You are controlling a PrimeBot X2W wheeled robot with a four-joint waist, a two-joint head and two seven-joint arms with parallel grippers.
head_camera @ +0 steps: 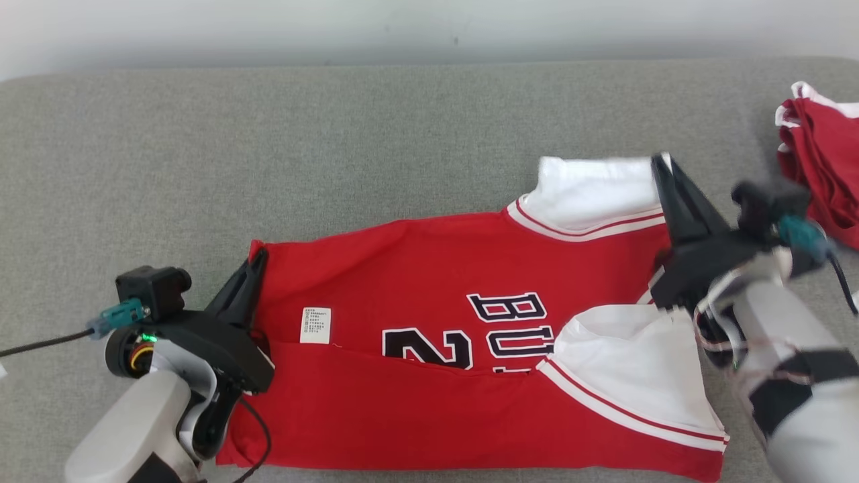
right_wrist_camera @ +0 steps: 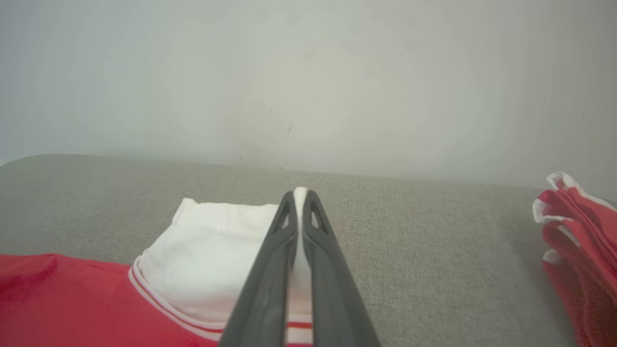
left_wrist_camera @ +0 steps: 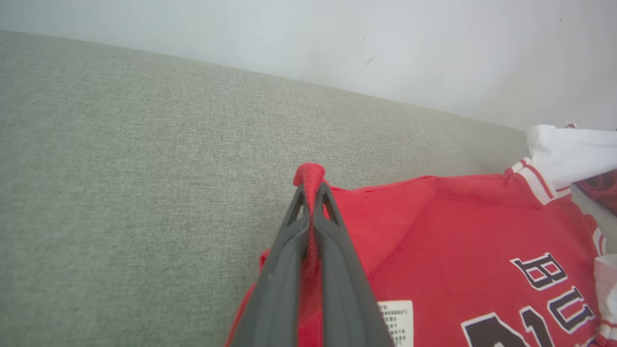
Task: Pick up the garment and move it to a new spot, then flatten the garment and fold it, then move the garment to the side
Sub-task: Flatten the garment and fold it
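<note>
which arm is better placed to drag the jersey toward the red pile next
Right, likely. The right claw is shut on the white sleeve of the jersey, the end nearest the red pile. The left claw grips the red hem corner at the far end.

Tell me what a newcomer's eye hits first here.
The red jersey with white sleeves, spread mid-frame across the grey cushion. The left end effector is shut on its red corner at left, the right end effector on the far white sleeve. Another red garment lies bunched at far right.
</note>
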